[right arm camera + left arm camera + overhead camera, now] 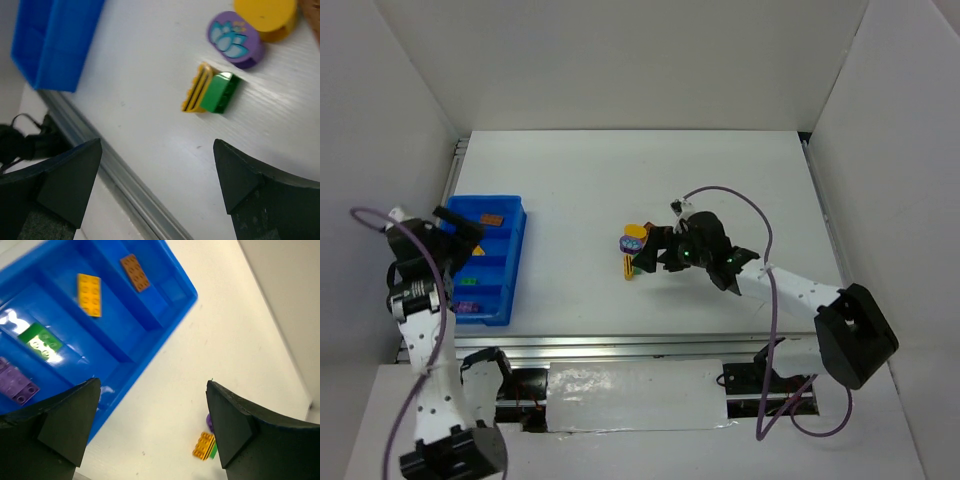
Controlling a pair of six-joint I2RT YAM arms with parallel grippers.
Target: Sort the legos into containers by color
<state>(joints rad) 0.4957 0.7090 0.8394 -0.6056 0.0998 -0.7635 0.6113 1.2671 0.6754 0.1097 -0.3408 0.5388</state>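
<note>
- Sorting under way: at the 9 o'clock edge of the white worktop, the rectangular bright blue plastic tray holds four small plastic pieces, one to a compartment: a brown-orange brick, a yellow brick, a green brick and a purple brick.
- Left to sort: a loose cluster near the worktop's centre, well apart from the tray. It is made up of a yellow round piece, a purple round piece printed with a flower, a brown-orange brick, and a flat yellow plate on edge, touching a shiny green block.
- The left gripper hovers over the tray, jaws spread wide, nothing in them.
- The right gripper hangs at the cluster's 3 o'clock, jaws parted and empty.
- By this showing, the job looks about half done.
</note>
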